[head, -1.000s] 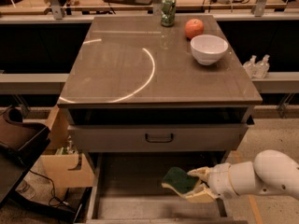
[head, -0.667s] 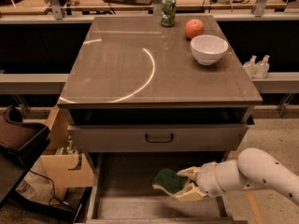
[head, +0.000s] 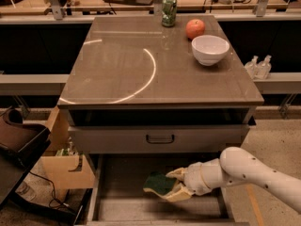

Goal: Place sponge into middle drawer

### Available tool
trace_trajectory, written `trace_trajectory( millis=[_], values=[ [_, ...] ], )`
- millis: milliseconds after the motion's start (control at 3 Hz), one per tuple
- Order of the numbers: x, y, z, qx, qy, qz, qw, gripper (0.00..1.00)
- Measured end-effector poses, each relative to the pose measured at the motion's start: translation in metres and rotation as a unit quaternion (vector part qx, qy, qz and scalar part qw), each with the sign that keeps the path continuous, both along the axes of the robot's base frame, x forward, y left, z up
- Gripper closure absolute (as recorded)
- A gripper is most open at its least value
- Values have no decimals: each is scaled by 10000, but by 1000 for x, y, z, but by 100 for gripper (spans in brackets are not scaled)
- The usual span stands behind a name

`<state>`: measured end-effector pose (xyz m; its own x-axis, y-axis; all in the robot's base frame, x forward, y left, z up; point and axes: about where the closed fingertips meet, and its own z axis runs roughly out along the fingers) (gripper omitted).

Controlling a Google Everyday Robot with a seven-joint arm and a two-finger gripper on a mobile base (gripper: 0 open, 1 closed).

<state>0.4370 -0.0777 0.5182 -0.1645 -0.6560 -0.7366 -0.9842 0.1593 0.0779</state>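
Gripper (head: 171, 186) is low in frame, inside the open drawer (head: 123, 174), with the arm entering from 3 o'clock. Its two pale fingers are clamped on the sponge (head: 158, 182), one above and one below its 3 o'clock end. The sponge sticks out from the fingertips toward 9 o'clock. Its long axis runs roughly 9-to-3, green face up, with the yellow foam barely showing underneath. The sponge is over the drawer floor, a bit to the 3 o'clock side of centre and well clear of both side walls. Can't tell if it touches the floor or hangs just above; looks slightly above. Key relation: bare floor lies directly under the sponge, so the release looks like a short drop toward 6 o'clock, no more sideways travel needed, in my judgement. The closed drawer front (head: 160, 139) with the loop handle sits at 12 o'clock from the gripper, apart from it. On the counter top, the can (head: 169, 11), apple (head: 195, 28) and bowl (head: 210, 49) are far off at 12 to 1 o'clock. Versus the earlier frames, gripper and sponge have shifted toward 9 o'clock, deeper across the drawer, and lower down and with the same grip. Nothing on the counter has moved.
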Motion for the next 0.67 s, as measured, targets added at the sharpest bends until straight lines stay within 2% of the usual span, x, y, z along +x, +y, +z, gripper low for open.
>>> trace_trajectory(
  millis=[333, 667],
  values=[
    [22, 21, -36, -55, -147, 256, 9995, 100],
    [36, 40, -68, -267, -208, 457, 9984, 100]
  ],
)
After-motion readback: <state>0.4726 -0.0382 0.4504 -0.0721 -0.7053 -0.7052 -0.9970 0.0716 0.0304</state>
